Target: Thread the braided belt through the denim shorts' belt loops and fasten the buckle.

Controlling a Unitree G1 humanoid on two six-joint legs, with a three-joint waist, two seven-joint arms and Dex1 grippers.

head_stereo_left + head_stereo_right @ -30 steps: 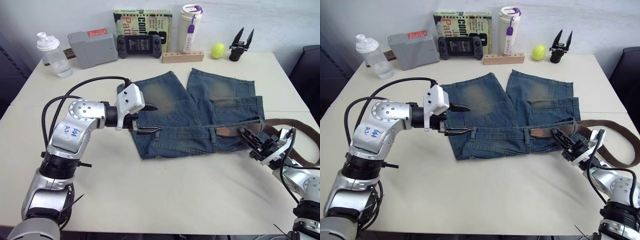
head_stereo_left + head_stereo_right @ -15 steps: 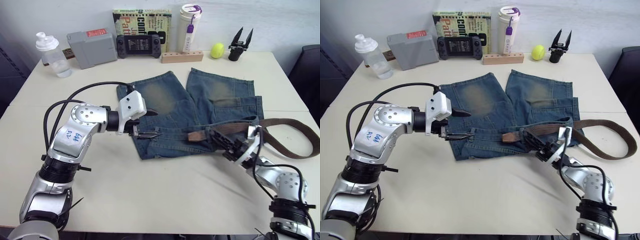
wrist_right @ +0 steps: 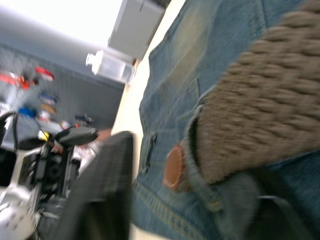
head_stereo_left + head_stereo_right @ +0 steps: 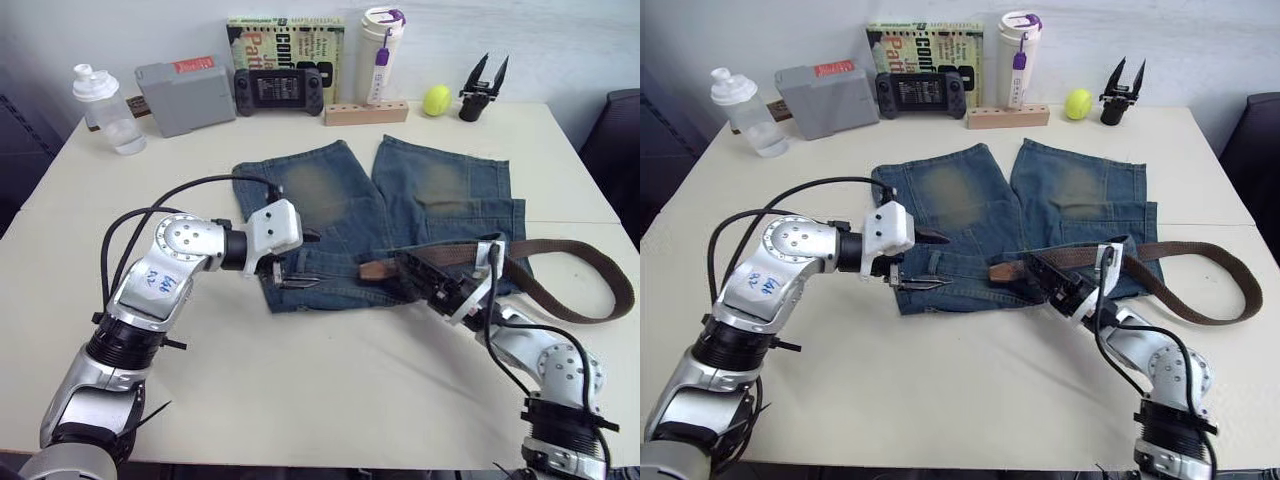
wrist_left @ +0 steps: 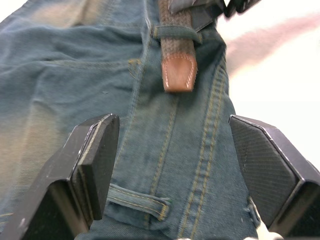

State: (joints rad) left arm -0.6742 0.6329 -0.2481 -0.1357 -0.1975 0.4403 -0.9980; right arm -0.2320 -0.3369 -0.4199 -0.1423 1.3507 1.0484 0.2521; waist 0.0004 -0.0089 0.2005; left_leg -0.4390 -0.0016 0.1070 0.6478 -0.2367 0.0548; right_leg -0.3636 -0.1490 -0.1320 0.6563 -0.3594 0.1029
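Left eye view: shorts [image 4: 400, 215] lay flat on the table [image 4: 300, 400], waistband nearest the robot. Belt [image 4: 560, 290], right gripper [image 4: 432, 285] opening on it, was fed partway through the loops [image 5: 177, 33], its tan tip [image 5: 179, 73] past one. Left gripper [image 4: 292, 274] hovered, jaws spread, over the waistband. Threading underway; next, probably, tip into next loop [image 5: 137, 200].

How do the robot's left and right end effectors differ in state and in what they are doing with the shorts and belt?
The left end effector is open and holds nothing; the right end effector is opening on the belt. The left one hangs over a bare stretch of the shorts waistband, ahead of the belt's tan tip; the right one sits on the threaded part. Both are at the waistband.
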